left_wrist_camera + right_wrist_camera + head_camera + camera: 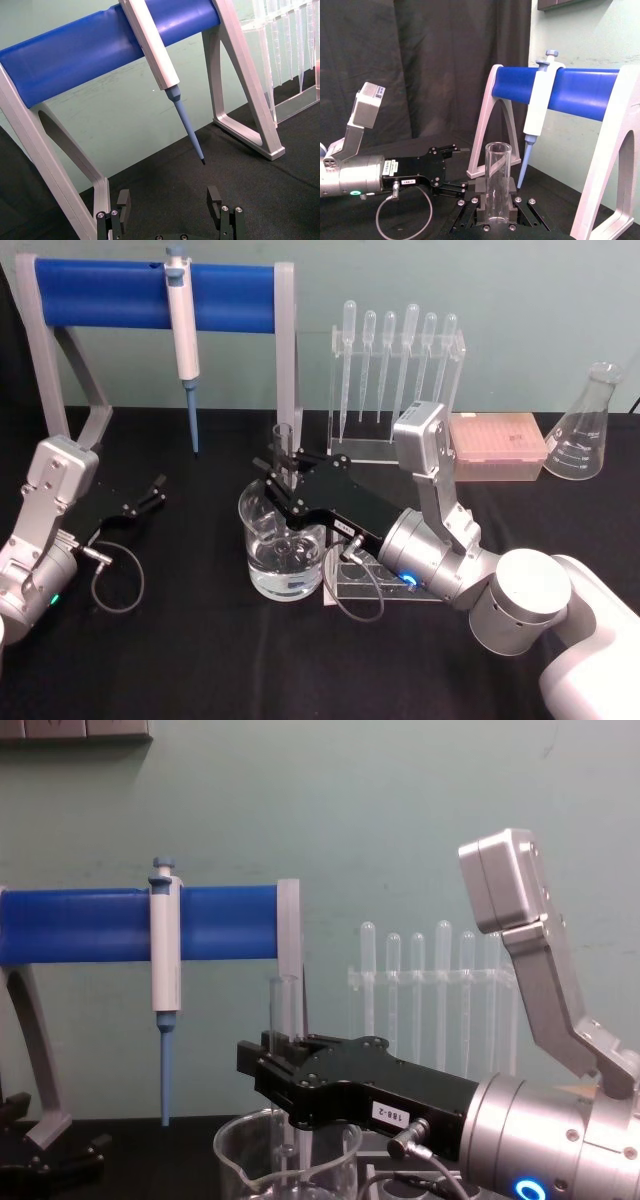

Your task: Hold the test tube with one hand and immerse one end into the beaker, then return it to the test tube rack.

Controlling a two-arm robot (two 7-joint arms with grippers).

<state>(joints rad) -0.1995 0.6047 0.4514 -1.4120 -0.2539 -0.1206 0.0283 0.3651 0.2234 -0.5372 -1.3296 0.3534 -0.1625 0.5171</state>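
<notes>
Right hand (283, 474) grips the test tube (283, 443) upright, its end in the beaker (256, 538): the dip. Next, lift clear toward the rack (352, 586). Left hand (152, 492) idles, open.

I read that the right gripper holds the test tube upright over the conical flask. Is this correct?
Not quite. The right gripper does hold the test tube upright, but over the beaker, not the conical flask, which stands apart on the table's far right. The head view shows it.

Pipettor stand (287, 350) just behind beaker (280, 578)
</notes>
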